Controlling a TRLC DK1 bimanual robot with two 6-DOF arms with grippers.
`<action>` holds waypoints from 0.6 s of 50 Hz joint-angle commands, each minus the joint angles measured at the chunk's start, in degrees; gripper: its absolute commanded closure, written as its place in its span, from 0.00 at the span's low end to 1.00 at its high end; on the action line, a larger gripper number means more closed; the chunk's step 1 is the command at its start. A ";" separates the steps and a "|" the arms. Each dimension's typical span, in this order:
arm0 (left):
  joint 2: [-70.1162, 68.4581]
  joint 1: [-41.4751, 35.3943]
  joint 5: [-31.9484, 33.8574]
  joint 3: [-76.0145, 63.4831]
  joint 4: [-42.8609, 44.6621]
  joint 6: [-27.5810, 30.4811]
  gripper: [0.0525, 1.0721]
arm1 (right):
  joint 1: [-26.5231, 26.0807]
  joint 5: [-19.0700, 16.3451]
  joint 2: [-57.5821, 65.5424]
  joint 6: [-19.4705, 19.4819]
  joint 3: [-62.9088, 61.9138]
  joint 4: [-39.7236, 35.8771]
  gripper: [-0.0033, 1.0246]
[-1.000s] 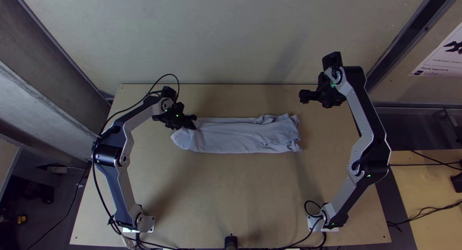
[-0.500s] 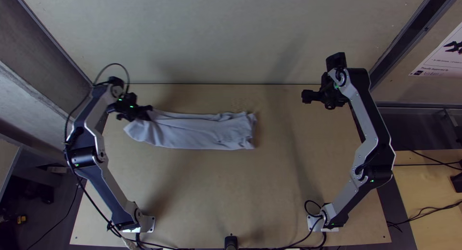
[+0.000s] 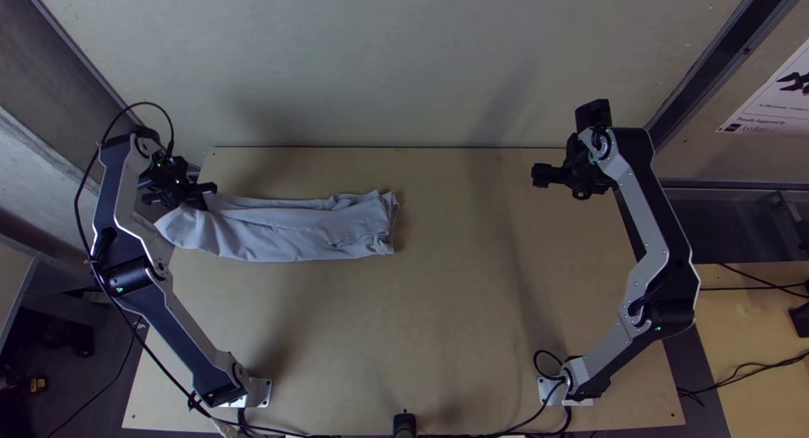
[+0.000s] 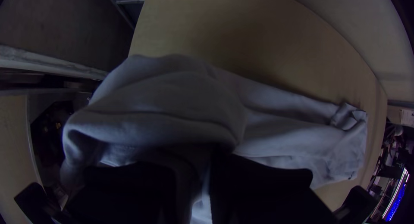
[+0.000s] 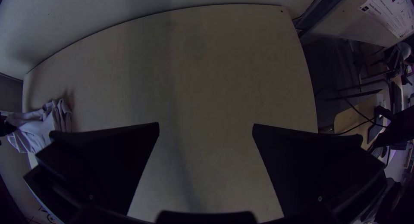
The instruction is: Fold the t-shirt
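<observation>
In the top view my left gripper is at the table's left edge, shut on the left end of the pale grey t-shirt. The shirt lies as a long narrow folded strip, its gripped end lifted and its far right end rumpled. The left wrist view has the left gripper with the cloth bulging up around its fingertips. My right gripper stands over the table's right back part, away from the shirt. In the right wrist view the right gripper is open with nothing between its fingers.
The light wooden table is bare in its middle, between the shirt and the right arm. A pale wall rises behind its back edge. Cables run along the front edge.
The left gripper has moved left across the table, dragging the whole t-shirt with it. The right arm has shifted only slightly to the right.
</observation>
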 commanded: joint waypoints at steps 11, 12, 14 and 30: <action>-2.18 -12.54 -4.76 10.43 -10.67 -3.89 0.98 | -0.10 0.58 -3.49 0.30 -3.81 0.20 0.04; -2.62 -13.59 -4.94 10.34 -11.11 -3.98 0.98 | -0.19 0.58 -3.66 0.30 -3.99 0.20 0.04; -3.24 -15.35 -5.20 10.08 -11.29 -4.68 0.98 | -0.19 0.58 -3.93 0.30 -4.16 0.20 0.04; -3.32 -28.71 -5.99 9.02 -12.69 -14.53 0.98 | -0.28 0.49 -5.42 0.83 -5.13 0.20 0.04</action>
